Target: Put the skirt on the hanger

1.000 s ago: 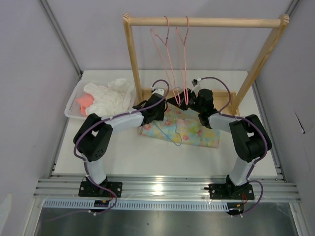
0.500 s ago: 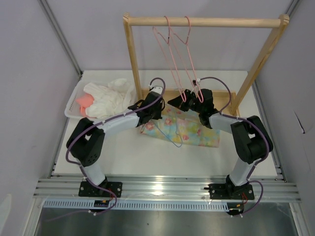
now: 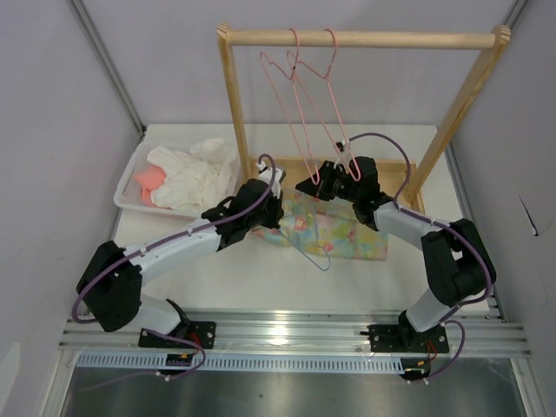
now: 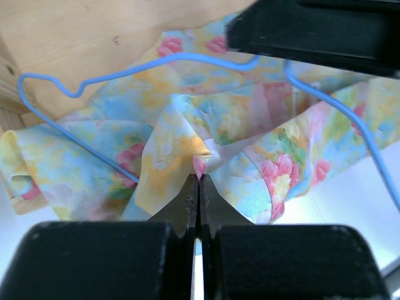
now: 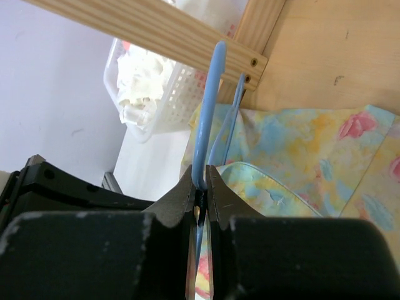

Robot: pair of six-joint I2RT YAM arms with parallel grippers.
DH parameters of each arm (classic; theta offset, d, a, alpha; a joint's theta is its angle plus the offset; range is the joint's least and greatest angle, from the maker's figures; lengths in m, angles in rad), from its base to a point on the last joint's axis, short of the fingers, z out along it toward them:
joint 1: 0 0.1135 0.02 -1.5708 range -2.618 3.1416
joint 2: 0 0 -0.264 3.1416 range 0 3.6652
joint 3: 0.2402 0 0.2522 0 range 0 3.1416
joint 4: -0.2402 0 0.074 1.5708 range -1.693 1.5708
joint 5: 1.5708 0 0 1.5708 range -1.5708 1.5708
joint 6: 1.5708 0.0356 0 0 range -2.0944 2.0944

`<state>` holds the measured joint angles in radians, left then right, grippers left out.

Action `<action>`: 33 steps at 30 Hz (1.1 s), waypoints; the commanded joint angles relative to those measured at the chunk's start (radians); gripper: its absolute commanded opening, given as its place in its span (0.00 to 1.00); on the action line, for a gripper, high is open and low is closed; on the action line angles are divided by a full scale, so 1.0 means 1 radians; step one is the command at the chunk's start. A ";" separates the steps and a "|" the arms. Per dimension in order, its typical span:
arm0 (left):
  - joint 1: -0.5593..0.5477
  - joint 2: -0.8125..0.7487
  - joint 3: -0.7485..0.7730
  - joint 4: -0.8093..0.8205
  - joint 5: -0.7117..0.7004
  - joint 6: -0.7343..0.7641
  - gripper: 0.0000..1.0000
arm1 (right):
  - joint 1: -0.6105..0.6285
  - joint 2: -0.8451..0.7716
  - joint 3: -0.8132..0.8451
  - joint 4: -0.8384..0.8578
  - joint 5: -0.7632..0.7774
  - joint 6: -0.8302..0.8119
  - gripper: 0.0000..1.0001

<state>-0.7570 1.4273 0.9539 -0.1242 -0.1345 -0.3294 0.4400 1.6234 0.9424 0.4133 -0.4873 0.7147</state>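
Between the left hand's [image 4: 199, 180] shut tips, pinching a raised fold of the skirt [image 4: 187, 125] and gripping cloth only. Just beyond that hand, lying crumpled on the table [image 3: 365, 278] against the base of the wooden rack [image 3: 365, 38], with the hanger [image 5: 209, 112] running over the cloth on both sides of the pinched fold. Opposite and close by, clamping the blue wire edgewise in the right hand [image 5: 200, 187], jaws narrow around it, above the skirt's far edge. Well off to the left hand's left, sitting in a white basket [image 3: 124, 193], heaped white cloth.
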 commanded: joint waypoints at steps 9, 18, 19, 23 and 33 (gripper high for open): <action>-0.126 -0.189 -0.235 0.060 -0.057 0.006 0.00 | 0.036 -0.094 -0.112 -0.027 -0.099 -0.038 0.00; -0.225 -0.300 -0.369 0.101 -0.244 -0.045 0.00 | 0.094 -0.235 -0.269 -0.105 -0.057 -0.172 0.00; -0.254 -0.321 -0.380 0.112 -0.263 -0.046 0.00 | 0.101 -0.255 -0.281 -0.114 -0.030 -0.179 0.00; -0.329 -0.384 -0.486 0.240 -0.335 -0.022 0.00 | 0.134 -0.319 -0.364 -0.114 0.056 -0.184 0.00; -0.370 -0.438 -0.593 0.125 -0.536 -0.213 0.00 | 0.180 -0.358 -0.300 -0.283 0.190 -0.274 0.00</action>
<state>-1.1236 1.0042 0.3553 0.0532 -0.5686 -0.4366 0.6018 1.2778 0.5716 0.2501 -0.4076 0.5323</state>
